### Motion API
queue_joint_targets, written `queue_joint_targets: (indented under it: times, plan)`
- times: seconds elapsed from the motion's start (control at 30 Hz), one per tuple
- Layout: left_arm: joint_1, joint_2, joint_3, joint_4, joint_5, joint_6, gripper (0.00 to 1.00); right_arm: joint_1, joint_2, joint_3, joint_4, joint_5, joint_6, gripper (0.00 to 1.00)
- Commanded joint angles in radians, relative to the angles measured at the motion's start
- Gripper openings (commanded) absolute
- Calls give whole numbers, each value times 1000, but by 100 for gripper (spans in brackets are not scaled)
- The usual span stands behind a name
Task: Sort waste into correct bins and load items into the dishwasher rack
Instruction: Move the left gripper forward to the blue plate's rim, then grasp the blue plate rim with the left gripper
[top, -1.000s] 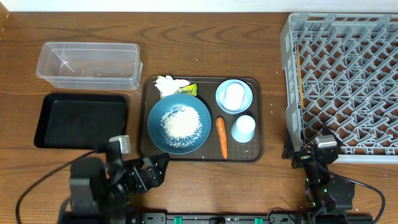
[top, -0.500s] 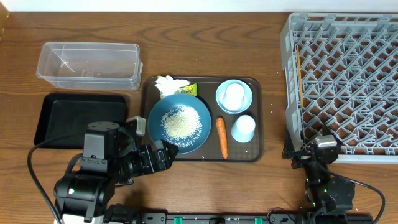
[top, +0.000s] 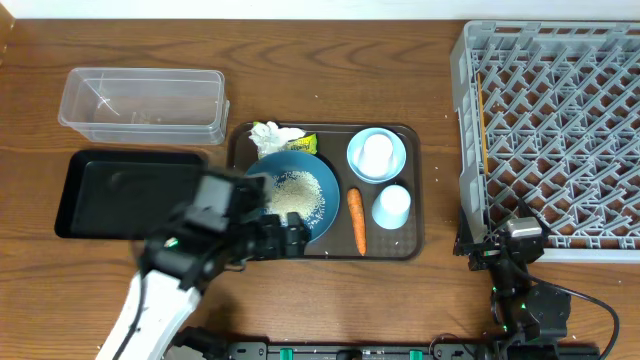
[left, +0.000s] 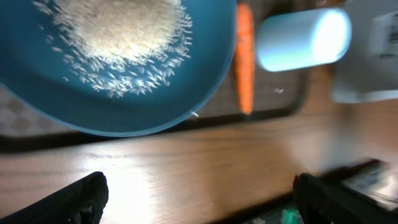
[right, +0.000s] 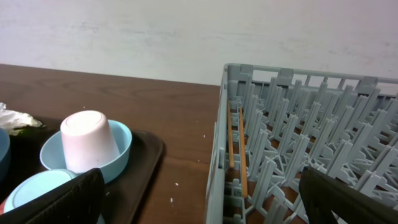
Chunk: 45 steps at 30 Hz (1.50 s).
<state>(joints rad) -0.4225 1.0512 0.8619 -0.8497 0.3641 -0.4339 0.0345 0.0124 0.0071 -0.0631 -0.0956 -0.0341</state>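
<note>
On the brown serving tray, the dark-blue dish (top: 305, 195) holds a heap of white rice (left: 118, 28). An orange carrot (top: 357, 220) lies to its right, with crumpled tissue (top: 270, 134) and a yellow-green wrapper (top: 304, 144) behind it. A white cup (top: 376, 152) stands upside down in the pale-blue bowl (top: 392, 165). A pale-blue cup (top: 391, 205) sits in front of the bowl. My left gripper (top: 290, 240) (left: 200, 199) is open and empty over the wood just in front of the dish's rim. My right gripper (top: 503, 238) (right: 205, 199) is open by the grey dishwasher rack (top: 560, 130).
The clear tub (top: 143, 103) stands at the back left, with the black tray (top: 100, 190) in front of it. My left arm covers the dish's left part. Two thin orange sticks (right: 233, 143) lie inside the rack's left wall. The serving tray's rim (top: 416, 190) is close to the rack.
My left arm has come down a little and moved right, over the dish's left side. The right arm has not moved.
</note>
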Motion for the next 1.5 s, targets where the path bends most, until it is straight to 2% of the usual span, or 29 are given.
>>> queue_joint_targets:
  times: [0.0,0.1,0.23,0.53,0.67,0.8,1.1,1.3,1.47]
  plan:
    - [-117,41,18,33,-261,-84,98,-10,-4,-2,-4,9,3,99]
    - [-216,82,18,80,-371,-106,98,-10,-4,-2,-4,10,3,99]
    - [-282,132,18,148,-421,-106,98,-10,-4,-2,-4,9,3,99]
    - [-287,222,18,200,-417,-93,98,-10,-4,-2,-4,10,3,99]
    - [-326,263,18,222,-419,-19,98,-10,-4,-2,-4,10,3,99]
    - [-377,307,18,243,-500,-16,98,-10,-4,-2,-4,9,3,99]
    - [-393,433,18,300,-539,-16,100,-10,-4,-2,-4,9,3,99]
    - [-394,480,18,328,-561,-13,93,-10,-4,-2,-4,10,3,99]
    - [-407,511,18,336,-626,-13,93,-10,-4,-2,-4,9,3,99]
